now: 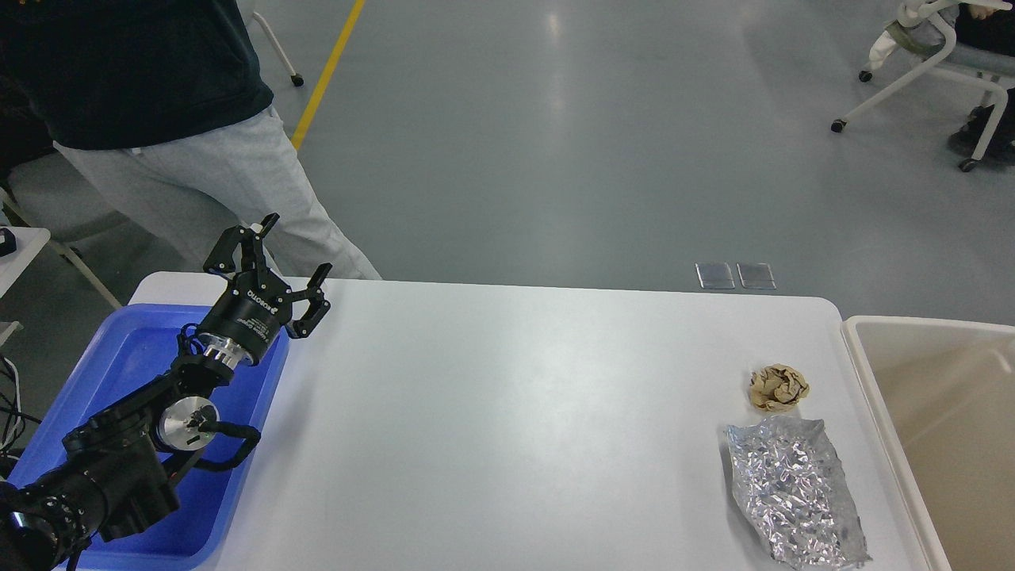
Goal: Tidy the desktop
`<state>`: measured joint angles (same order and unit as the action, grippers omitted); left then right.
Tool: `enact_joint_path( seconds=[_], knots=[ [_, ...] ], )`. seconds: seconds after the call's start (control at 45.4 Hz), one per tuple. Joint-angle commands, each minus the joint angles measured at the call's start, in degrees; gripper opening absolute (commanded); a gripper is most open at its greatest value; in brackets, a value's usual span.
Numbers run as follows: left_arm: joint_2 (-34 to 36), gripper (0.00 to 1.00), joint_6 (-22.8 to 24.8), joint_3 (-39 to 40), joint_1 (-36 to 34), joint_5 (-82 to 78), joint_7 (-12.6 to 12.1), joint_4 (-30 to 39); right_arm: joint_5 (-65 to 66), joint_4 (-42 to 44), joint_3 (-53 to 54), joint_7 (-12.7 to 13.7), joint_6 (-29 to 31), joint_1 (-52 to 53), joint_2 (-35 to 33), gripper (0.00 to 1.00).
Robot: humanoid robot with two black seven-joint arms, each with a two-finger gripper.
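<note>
The white desktop (pixel 507 412) fills the lower part of the head view. A crumpled brown paper ball (pixel 778 387) lies near its right edge. A crumpled sheet of silver foil (pixel 793 493) lies just in front of the ball. My left gripper (pixel 293 250) is open and empty, raised over the far left corner of the desktop, above the blue tray's far right rim. It is far from both pieces of rubbish. My right gripper is out of view.
A blue plastic tray (pixel 119 373) sits at the desktop's left end under my left arm. A beige bin (pixel 944 412) stands at the right edge. A person (pixel 158 135) stands close behind the far left corner. A wheeled chair (pixel 920 63) is far right.
</note>
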<state>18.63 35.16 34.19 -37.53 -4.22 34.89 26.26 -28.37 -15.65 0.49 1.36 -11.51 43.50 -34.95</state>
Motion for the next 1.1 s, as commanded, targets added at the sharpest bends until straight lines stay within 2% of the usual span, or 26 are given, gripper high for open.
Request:
enact_joint_path(
  seconds=[0.0, 0.088, 0.595, 0.617, 0.661, 0.683, 0.706, 0.75, 0.816, 1.08],
  knots=[
    [0.00, 1.00, 0.00, 0.00, 0.00, 0.00, 0.00, 0.02, -0.11, 4.84, 6.27, 5.41, 2.10, -5.97, 3.05, 0.00],
    [0.00, 1.00, 0.00, 0.00, 0.00, 0.00, 0.00, 0.02, -0.20, 5.98, 6.19, 5.50, 3.77, -7.64, 3.92, 0.00],
    [0.00, 1.00, 0.00, 0.00, 0.00, 0.00, 0.00, 0.02, 0.59, 6.51, 6.19, 5.41, 4.13, -10.28, 5.51, 0.00],
    [0.00, 1.00, 0.00, 0.00, 0.00, 0.00, 0.00, 0.02, 0.59, 6.51, 6.19, 5.41, 4.13, -10.37, 5.51, 0.03],
    [0.00, 1.00, 0.00, 0.00, 0.00, 0.00, 0.00, 0.02, 0.59, 6.51, 6.27, 5.41, 4.04, -10.45, 5.60, 0.28],
    [0.00, 1.00, 0.00, 0.00, 0.00, 0.00, 0.00, -0.07, 0.59, 6.51, 6.27, 5.41, 4.04, -10.46, 5.68, 0.45],
    [0.00, 1.00, 0.00, 0.00, 0.00, 0.00, 0.00, -0.07, 0.59, 6.60, 6.27, 5.32, 3.96, -10.46, 5.69, 0.58],
    [0.00, 1.00, 0.00, 0.00, 0.00, 0.00, 0.00, -0.07, 0.59, 6.60, 6.27, 5.06, 3.96, -10.46, 5.69, 0.71],
    [0.00, 1.00, 0.00, 0.00, 0.00, 0.00, 0.00, -0.07, 0.68, 6.77, 6.36, 4.88, 3.96, -10.37, 5.69, 0.98],
    [0.00, 1.00, 0.00, 0.00, 0.00, 0.00, 0.00, -0.07, 6.82, 5.54, 5.92, 4.97, 4.04, -9.40, 6.65, 0.99]
  ],
)
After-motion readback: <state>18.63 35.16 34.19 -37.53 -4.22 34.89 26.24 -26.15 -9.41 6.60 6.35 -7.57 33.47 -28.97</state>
